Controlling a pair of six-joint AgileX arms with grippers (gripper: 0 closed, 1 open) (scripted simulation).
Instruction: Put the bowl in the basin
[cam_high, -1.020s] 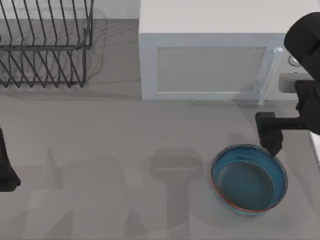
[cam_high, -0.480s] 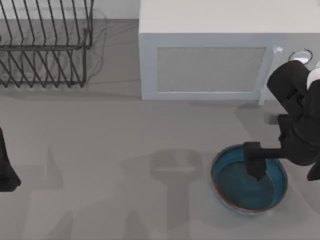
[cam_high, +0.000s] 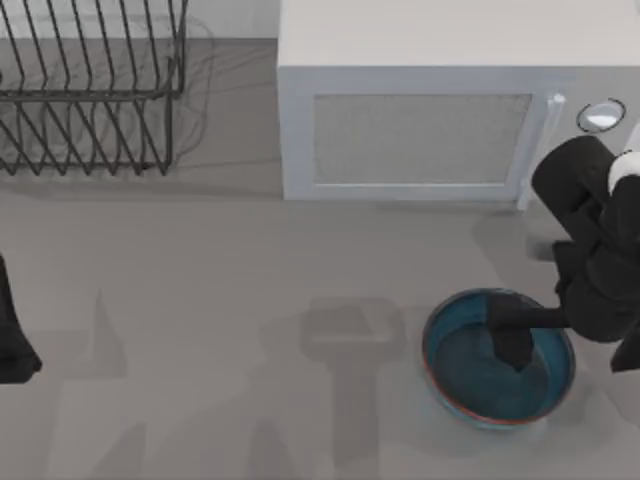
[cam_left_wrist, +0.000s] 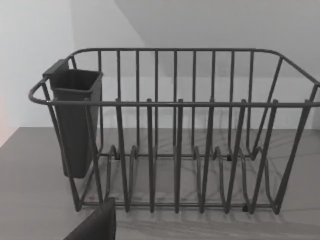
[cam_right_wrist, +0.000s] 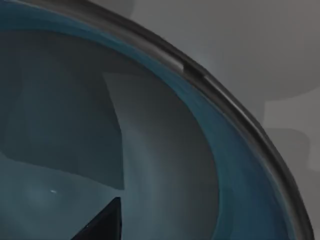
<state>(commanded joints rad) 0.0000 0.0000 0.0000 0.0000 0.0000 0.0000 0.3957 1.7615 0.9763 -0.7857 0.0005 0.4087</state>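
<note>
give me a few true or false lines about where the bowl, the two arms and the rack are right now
1. The bowl sits on the table in front of the microwave, toward the right. True.
2. The right gripper is over the wire rack. False: it reaches over the inside of the bowl.
3. The bowl is lying upside down. False: it is upright, its blue inside facing up.
4. The wire rack stands at the table's far left. True.
5. The left gripper is touching the bowl. False: it is parked at the table's left edge, far from it.
</note>
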